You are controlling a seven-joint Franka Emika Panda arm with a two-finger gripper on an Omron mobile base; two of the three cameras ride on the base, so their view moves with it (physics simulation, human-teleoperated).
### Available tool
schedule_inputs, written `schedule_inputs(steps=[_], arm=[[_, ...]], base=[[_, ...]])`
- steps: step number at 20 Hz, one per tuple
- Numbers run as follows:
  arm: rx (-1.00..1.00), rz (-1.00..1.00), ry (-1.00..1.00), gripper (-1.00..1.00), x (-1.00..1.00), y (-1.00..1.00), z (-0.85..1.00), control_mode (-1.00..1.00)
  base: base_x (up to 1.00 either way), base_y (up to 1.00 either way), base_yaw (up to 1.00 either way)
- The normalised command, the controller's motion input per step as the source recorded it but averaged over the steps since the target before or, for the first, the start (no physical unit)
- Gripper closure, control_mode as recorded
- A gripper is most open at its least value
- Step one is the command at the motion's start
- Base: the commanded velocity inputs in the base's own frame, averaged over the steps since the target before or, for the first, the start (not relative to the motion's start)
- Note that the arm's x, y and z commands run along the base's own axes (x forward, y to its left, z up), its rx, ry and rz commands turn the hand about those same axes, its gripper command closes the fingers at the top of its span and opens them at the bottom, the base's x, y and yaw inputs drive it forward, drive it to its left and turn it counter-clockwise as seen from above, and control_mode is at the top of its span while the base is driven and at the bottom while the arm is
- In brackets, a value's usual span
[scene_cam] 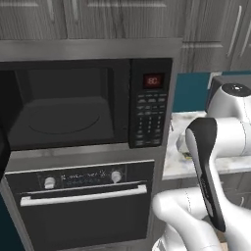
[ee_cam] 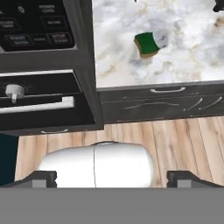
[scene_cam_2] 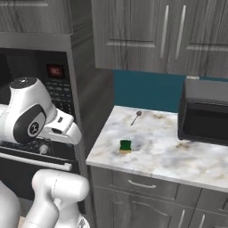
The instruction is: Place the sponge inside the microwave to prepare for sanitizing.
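Observation:
The sponge (scene_cam_2: 125, 145), green on top with a yellow underside, lies on the marble counter (scene_cam_2: 164, 151) to the right of the appliance column. From the hand view the sponge (ee_cam: 146, 44) sits well ahead of my gripper (ee_cam: 116, 179), which hangs over the wooden floor in front of the cabinets. Its fingertips (ee_cam: 43, 179) stand wide apart and open, with nothing between them. The microwave (scene_cam: 63, 108) shows its dark cavity and round turntable, its door swung out to the left, with the keypad (scene_cam: 149, 112) and red display on its right.
A black oven (scene_cam: 83, 196) with two knobs and a silver bar handle sits below the microwave. On the counter lie a spoon (scene_cam_2: 136, 118) behind the sponge and a black countertop oven (scene_cam_2: 207, 116) at the far right. Cabinets hang above.

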Motion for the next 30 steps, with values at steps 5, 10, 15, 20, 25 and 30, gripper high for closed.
schedule_inputs(steps=[5, 10, 15, 20, 25, 30], arm=[[0.00, 0.00, 0.00, -1.00, 0.00, 0.00, 0.00, 1.00], [0.00, 0.00, 0.00, -1.00, 0.00, 0.00, 0.00, 1.00], [0.00, 0.00, 0.00, -1.00, 0.00, 0.00, 0.00, 1.00], [0.00, 0.00, 0.00, -1.00, 0.00, 0.00, 0.00, 1.00], [0.00, 0.00, 0.00, -1.00, 0.00, 0.00, 0.00, 1.00], [0.00, 0.04, 0.00, -1.00, 0.02, -0.22, 0.00, -1.00]], base=[[0.04, -0.48, 0.08], [0.05, -0.52, 0.06], [0.24, -0.38, 0.08], [0.38, -0.31, 0.11], [0.17, -0.32, 0.09], [0.00, 0.00, 0.00]])
